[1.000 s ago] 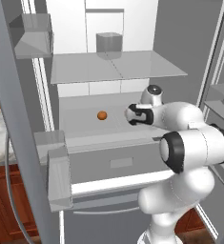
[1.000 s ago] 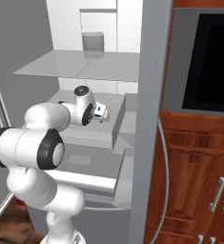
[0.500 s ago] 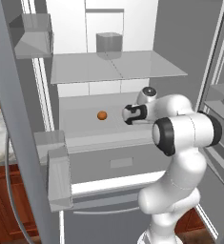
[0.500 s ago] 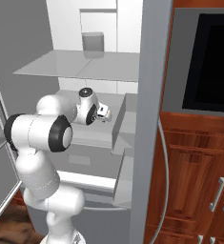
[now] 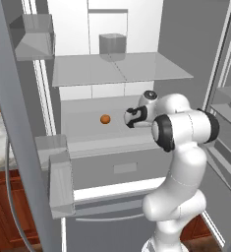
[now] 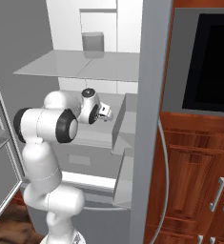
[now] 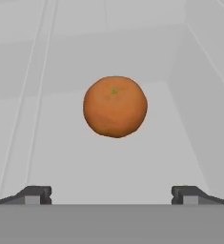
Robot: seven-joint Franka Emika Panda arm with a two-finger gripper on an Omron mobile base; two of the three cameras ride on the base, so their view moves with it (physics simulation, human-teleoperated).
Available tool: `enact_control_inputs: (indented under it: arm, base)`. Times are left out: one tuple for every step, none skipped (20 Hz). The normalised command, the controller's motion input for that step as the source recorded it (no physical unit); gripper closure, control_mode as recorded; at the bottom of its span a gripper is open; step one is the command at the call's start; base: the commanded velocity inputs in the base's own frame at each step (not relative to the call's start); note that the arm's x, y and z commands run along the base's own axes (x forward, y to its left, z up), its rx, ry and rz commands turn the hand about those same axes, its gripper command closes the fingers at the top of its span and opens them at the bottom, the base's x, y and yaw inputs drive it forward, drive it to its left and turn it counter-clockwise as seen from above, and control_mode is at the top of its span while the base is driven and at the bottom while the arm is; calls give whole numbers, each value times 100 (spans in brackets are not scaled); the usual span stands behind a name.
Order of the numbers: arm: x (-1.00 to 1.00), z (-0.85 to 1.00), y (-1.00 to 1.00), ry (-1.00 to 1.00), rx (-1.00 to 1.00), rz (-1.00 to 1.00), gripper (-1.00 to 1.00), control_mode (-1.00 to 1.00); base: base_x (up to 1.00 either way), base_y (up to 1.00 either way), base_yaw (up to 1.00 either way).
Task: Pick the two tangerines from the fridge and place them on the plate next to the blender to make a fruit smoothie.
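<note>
while spread wide, gripper (image 7: 111, 193) faces tangerine (image 7: 115, 106) inside fridge (image 5: 151, 44).

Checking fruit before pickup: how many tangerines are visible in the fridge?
1: a tangerine on the fridge shelf, ahead of the open gripper.

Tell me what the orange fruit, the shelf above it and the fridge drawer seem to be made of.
Tangerine: fruit peel, matte, faintly mottled orange with a small green stem spot. Shelf above it: probably clear glass, smooth, since the white back wall shows through it. Drawer: likely plastic or painted metal, flat grey and opaque; the rendering leaves that open.
</note>
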Motion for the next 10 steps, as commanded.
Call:
enact_control_inputs:
  arm:
    - [26, -10, 0, 0, 0, 0, -100, -100]
    - [26, -9, 0, 0, 0, 0, -100, -100]
    - [26, -10, 0, 0, 0, 0, -100, -100]
    - [26, -14, 0, 0, 0, 0, -100, -100]
    - [27, -13, 0, 0, 0, 0, -100, -100]
    - [28, -13, 0, 0, 0, 0, -100, -100]
    - [28, -14, 0, 0, 0, 0, -100, -100]
    - [28, -14, 0, 0, 0, 0, -100, -100]
    - [29, -14, 0, 0, 0, 0, -100, -100]
    - [28, -14, 0, 0, -1, 0, -100, -100]
  base:
    - [0, 0, 0]
    - [0, 0, 0]
    - [0, 0, 0]
    - [0, 0, 0]
    - [0, 0, 0]
    - [0, 0, 0]
    - [0, 0, 0]
    - [0, 0, 0]
    - [0, 0, 0]
    - [0, 0, 0]
